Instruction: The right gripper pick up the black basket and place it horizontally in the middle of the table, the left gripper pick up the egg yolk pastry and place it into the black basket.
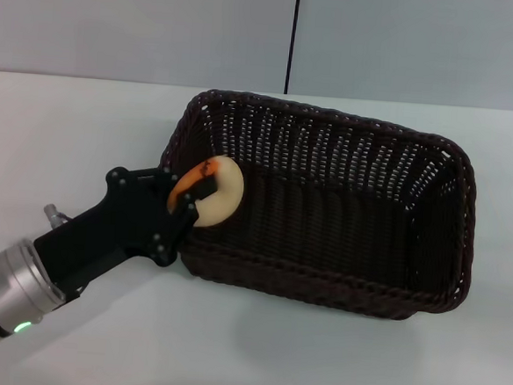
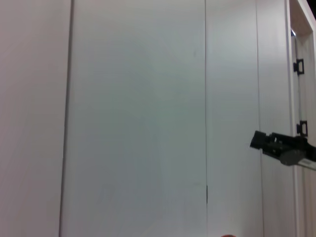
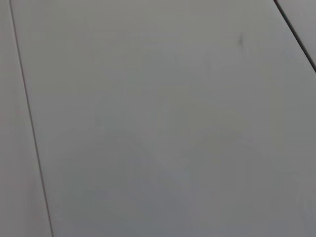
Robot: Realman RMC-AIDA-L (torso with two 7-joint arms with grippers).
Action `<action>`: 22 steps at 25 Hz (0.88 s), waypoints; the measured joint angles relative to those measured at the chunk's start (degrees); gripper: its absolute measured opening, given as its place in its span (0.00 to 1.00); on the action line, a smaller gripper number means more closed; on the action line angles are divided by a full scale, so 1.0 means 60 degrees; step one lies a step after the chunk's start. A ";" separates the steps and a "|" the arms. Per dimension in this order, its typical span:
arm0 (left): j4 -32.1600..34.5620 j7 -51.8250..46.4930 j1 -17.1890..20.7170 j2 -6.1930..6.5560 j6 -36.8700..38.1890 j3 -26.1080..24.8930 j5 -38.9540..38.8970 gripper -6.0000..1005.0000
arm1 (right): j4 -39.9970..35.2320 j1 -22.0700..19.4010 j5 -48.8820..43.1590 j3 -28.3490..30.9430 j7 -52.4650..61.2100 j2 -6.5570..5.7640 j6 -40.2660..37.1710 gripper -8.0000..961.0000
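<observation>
The dark brown-black woven wicker basket (image 1: 325, 215) lies flat on the plain white counter (image 1: 85, 119), about mid-counter and slightly right, its long sides running left to right. The left black two-fingered claw (image 1: 200, 191) reaches in from the near left and is clamped on the small round pale beige egg yolk pastry (image 1: 214, 191), orange patch facing left. The pastry sits over the basket's left end, just inside the braided rim; whether it touches the wicker is hard to tell. The right claw is in sight at the right edge of the left wrist view.
</observation>
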 joint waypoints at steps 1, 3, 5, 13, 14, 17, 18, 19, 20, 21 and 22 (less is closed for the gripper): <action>0.0000 0.0000 0.0000 0.0000 0.0000 0.0000 0.0000 0.09 | 0.0001 0.0006 0.0000 -0.0001 -0.0001 0.0001 0.0000 0.37; -0.0027 0.0018 0.0087 0.0011 -0.0077 -0.0039 -0.0035 0.09 | 0.0004 0.0035 0.0000 0.0000 -0.0003 0.0001 0.0000 0.37; -0.0027 0.0019 0.0129 0.0012 -0.0065 -0.0043 -0.0050 0.08 | 0.0006 0.0078 -0.0007 -0.0001 -0.0002 0.0000 0.0000 0.37; -0.0087 0.0037 0.0322 0.0021 0.0614 -0.0192 -0.0118 0.14 | 0.0008 0.0268 -0.0030 -0.0001 -0.0001 0.0003 0.0013 0.37; -0.0087 0.0037 0.0322 0.0021 0.0614 -0.0192 -0.0118 0.22 | 0.0008 0.0268 -0.0030 -0.0001 -0.0001 0.0003 0.0013 0.37; -0.0147 0.0040 0.0499 0.0029 0.1081 -0.0779 -0.0140 0.42 | 0.0008 0.0274 -0.0014 0.0024 0.0000 0.0015 0.0009 0.37; -0.0174 0.0088 0.0723 0.0032 0.1392 -0.1503 -0.0144 0.46 | 0.0008 0.0246 -0.0011 0.0165 0.0000 0.0027 -0.0005 0.37; -0.0174 0.0088 0.0723 0.0032 0.1392 -0.1503 -0.0144 0.50 | 0.0008 0.0246 -0.0011 0.0165 0.0000 0.0027 -0.0005 0.37; -0.0228 0.0182 0.0853 0.0031 0.1523 -0.1924 -0.0147 0.54 | 0.0009 0.0224 -0.0010 0.0269 0.0000 0.0035 -0.0027 0.37; -0.0292 0.0286 0.0949 0.0032 0.1579 -0.2231 -0.0143 0.58 | 0.0019 0.0190 -0.0009 0.0422 0.0000 0.0041 -0.0074 0.37; -0.0379 0.0449 0.1065 0.0039 0.1661 -0.2565 -0.0144 0.58 | 0.0071 0.0157 -0.0008 0.0613 0.0000 0.0044 -0.0150 0.37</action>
